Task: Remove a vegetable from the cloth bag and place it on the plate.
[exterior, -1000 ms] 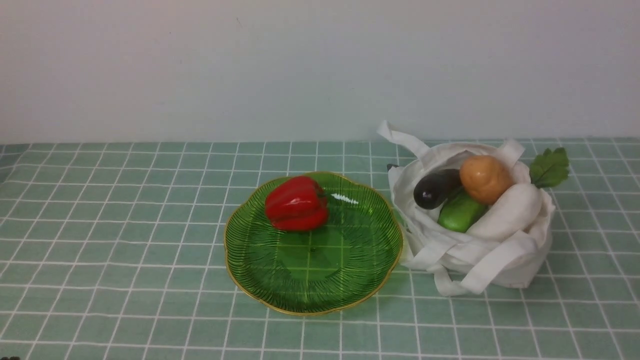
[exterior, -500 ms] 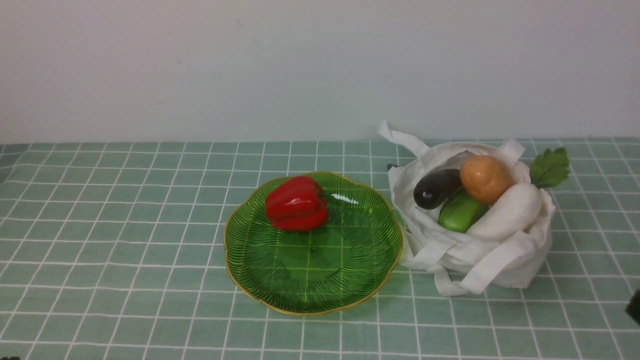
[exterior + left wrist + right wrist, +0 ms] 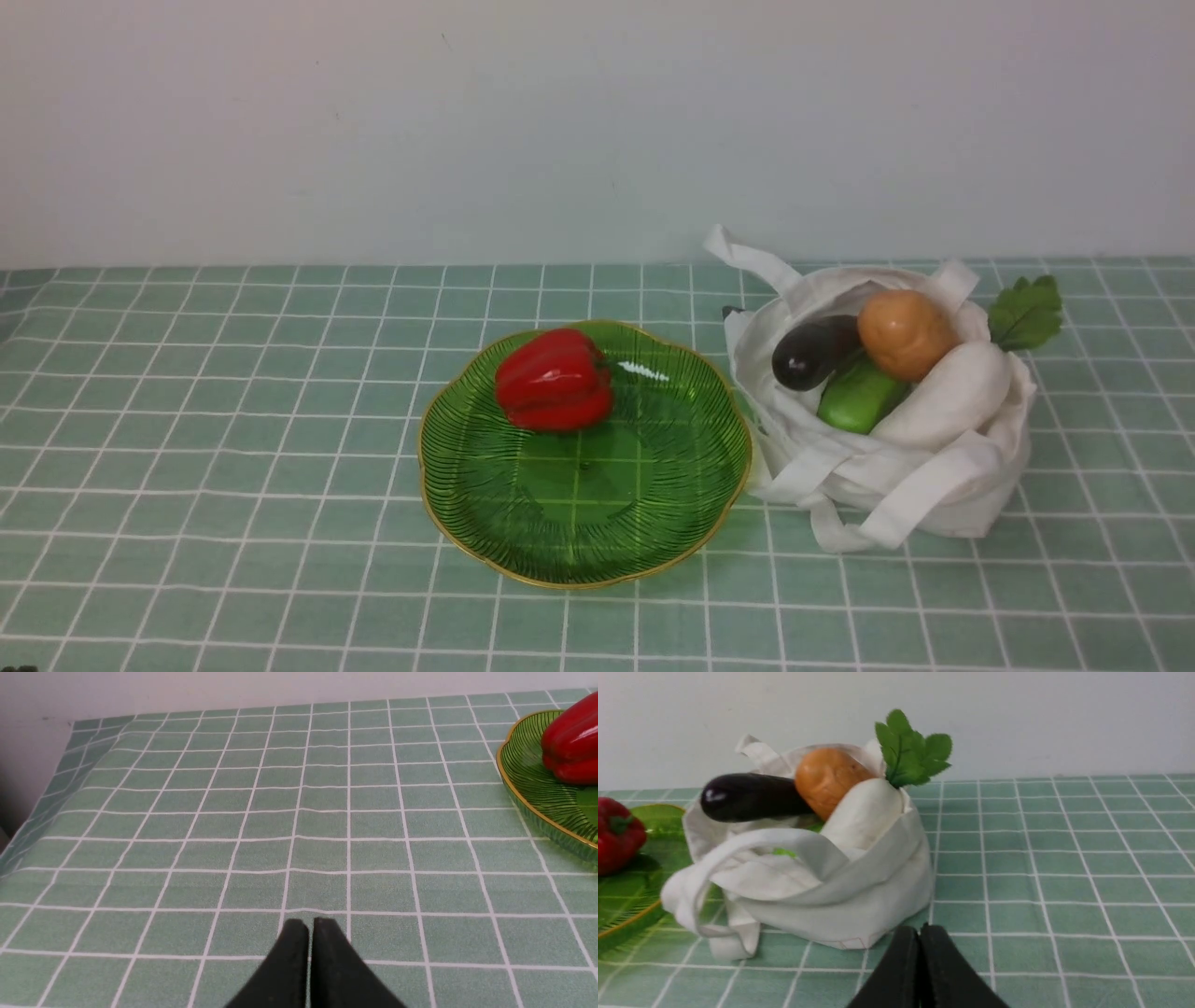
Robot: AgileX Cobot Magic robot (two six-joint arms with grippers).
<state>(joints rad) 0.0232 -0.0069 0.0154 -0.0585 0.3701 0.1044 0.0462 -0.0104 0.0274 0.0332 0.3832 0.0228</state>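
Observation:
The red bell pepper (image 3: 553, 381) lies on the far left part of the green plate (image 3: 644, 523); it also shows in the left wrist view (image 3: 571, 742) and the right wrist view (image 3: 616, 833). The white cloth bag (image 3: 943, 448) stands right of the plate. Neither gripper shows in the front view. My left gripper (image 3: 309, 926) is shut and empty, low over bare cloth left of the plate (image 3: 532, 788). My right gripper (image 3: 919, 931) is shut and empty, close to the near side of the bag (image 3: 840, 891).
The bag holds a dark purple eggplant (image 3: 810, 352), an orange-brown potato (image 3: 904, 332), a green vegetable (image 3: 854, 397) and a white radish with green leaves (image 3: 1025, 313). A strap handle (image 3: 878, 523) loops onto the green checked tablecloth (image 3: 233, 448). A white wall stands behind.
A dark shape that showed at the right edge of the front view half a second ago has left it. Pepper, plate and bag have not moved.

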